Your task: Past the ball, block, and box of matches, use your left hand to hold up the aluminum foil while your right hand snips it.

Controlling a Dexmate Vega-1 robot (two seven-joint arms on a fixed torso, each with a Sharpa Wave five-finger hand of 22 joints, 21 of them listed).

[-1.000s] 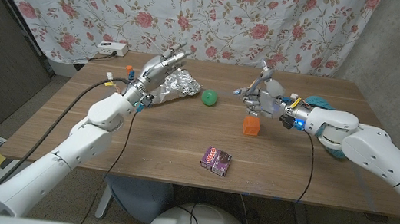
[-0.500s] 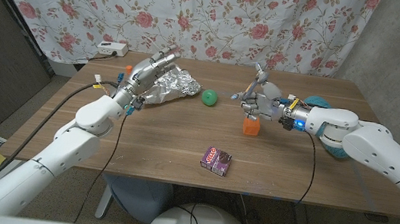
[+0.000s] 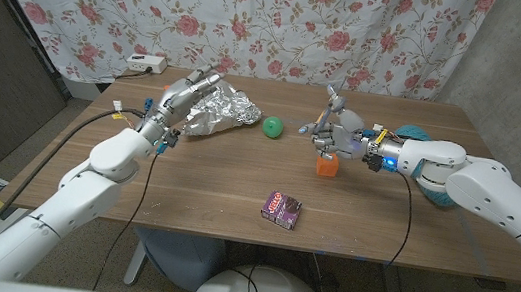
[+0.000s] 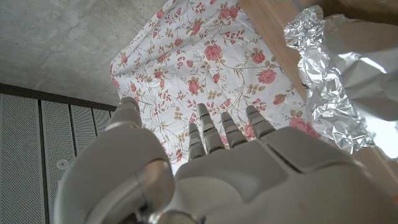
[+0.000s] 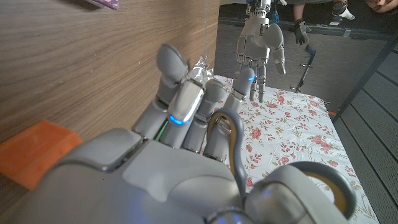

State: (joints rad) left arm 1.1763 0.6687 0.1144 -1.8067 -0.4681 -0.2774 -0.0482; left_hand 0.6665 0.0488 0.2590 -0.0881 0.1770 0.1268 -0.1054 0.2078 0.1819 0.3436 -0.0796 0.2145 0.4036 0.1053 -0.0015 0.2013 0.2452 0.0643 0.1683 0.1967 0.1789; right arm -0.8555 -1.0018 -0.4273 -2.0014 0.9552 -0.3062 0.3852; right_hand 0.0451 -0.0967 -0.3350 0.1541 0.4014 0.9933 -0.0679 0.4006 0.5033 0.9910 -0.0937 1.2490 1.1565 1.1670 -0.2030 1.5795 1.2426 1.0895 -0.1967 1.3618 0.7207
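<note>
The crumpled aluminum foil lies on the table at the far left, and it also shows in the left wrist view. My left hand hovers at the foil's left side with its fingers spread and nothing in them. The green ball sits to the right of the foil. My right hand grips grey-handled scissors just above the orange block, blades pointing up. The box of matches lies nearer the front edge.
A white power strip and a small orange item lie at the table's back left. A teal object sits behind my right forearm. A flowered curtain hangs behind the table.
My left hand has drawn back to the left, off the top of the foil, and now sits beside it. The right hand with the scissors shifted slightly left over the block.
</note>
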